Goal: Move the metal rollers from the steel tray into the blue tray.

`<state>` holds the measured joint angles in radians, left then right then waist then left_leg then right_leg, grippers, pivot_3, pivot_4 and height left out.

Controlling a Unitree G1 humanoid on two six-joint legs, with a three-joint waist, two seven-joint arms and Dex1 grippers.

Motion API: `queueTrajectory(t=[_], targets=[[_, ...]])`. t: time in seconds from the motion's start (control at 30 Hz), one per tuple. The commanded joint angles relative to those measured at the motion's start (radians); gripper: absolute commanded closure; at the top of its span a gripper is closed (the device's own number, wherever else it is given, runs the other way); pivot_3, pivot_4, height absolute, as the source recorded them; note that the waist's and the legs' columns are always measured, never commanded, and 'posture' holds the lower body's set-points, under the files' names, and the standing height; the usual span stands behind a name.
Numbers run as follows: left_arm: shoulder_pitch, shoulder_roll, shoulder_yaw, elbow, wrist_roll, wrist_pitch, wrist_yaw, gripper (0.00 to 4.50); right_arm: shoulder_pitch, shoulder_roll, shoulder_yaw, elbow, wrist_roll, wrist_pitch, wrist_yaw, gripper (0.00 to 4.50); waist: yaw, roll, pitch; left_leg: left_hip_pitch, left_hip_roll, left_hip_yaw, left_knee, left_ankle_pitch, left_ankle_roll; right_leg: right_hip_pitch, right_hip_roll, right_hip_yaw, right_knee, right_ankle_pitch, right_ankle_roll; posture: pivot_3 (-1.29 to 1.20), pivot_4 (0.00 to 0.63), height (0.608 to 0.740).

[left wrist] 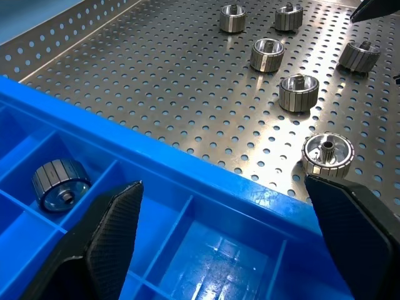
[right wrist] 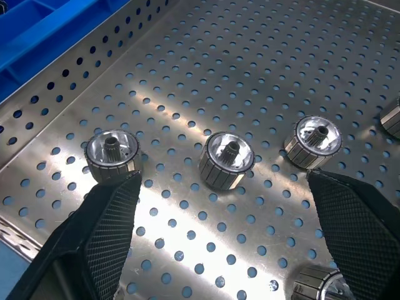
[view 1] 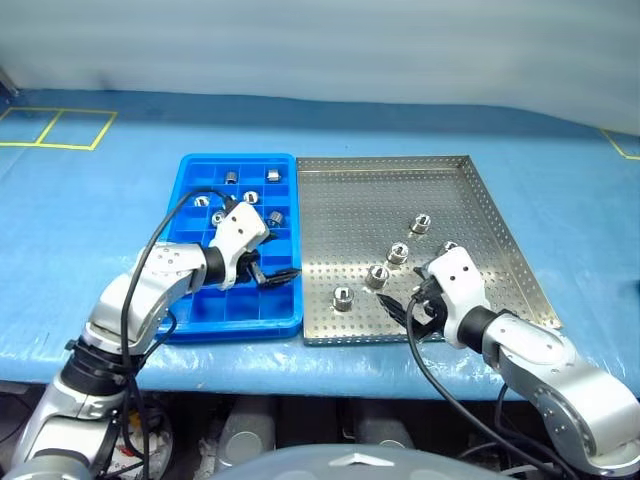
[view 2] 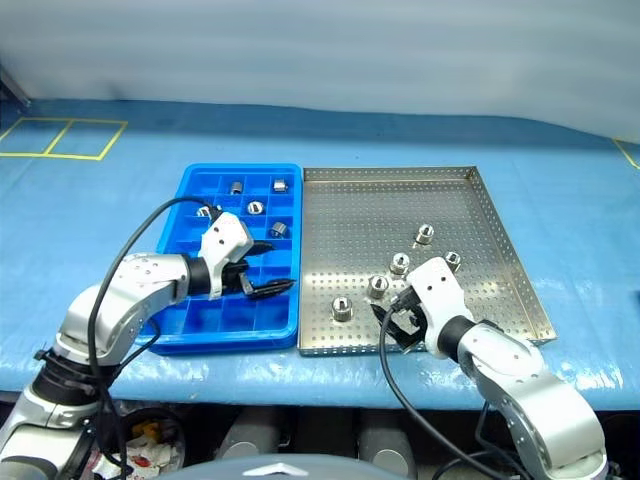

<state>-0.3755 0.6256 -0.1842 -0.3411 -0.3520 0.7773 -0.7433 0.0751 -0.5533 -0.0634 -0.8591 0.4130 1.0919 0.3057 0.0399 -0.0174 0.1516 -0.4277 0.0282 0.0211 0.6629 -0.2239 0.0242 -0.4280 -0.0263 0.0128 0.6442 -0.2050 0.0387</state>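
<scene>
our two grippers hang wide open and empty over the trays.

centre frame, six rollers (view 1: 397, 254) stand on the steel tray (view 1: 380, 190); just left of it, touching, the blue tray (view 1: 190, 180) holds six more in its upper cells. our left gripper (view 1: 268, 275) hovers over the blue tray's lower right cells, our right gripper (view 1: 412, 310) over the steel tray's lower edge.

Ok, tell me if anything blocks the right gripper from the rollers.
Nothing visible does. The right gripper is open over the steel tray, and the middle roller lies just ahead of it on the tray.
</scene>
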Motion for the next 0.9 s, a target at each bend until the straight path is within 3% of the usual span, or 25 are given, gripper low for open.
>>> queueTrajectory(t=[0.03,0.5,0.9], targets=[[-0.031,-0.011,0.020,-0.001,0.000,-0.023,-0.001,0.00,-0.012,0.005,-0.038,-0.016,-0.008,-0.007,-0.017,0.03,0.000,0.000,0.000,0.000,0.000,0.000,0.000,0.000,0.000,0.000,0.000,0.000,0.000,0.000,0.000,0.12,0.150,0.740],[-0.053,-0.010,-0.016,0.040,0.022,-0.029,-0.035,0.00,0.004,-0.076,-0.064,-0.034,0.015,0.016,0.048,0.03,-0.002,0.000,0.000,0.000,0.000,0.000,0.000,0.000,0.000,0.000,0.001,0.000,0.000,0.000,0.000,0.11,0.150,0.740],[-0.038,-0.001,-0.006,0.018,0.013,-0.009,-0.046,0.00,0.018,-0.076,-0.041,-0.044,0.025,-0.003,0.066,0.03,-0.002,0.000,0.000,0.000,0.000,0.000,0.000,0.000,0.000,0.000,0.000,0.000,0.000,0.000,0.000,0.11,0.150,0.740]])
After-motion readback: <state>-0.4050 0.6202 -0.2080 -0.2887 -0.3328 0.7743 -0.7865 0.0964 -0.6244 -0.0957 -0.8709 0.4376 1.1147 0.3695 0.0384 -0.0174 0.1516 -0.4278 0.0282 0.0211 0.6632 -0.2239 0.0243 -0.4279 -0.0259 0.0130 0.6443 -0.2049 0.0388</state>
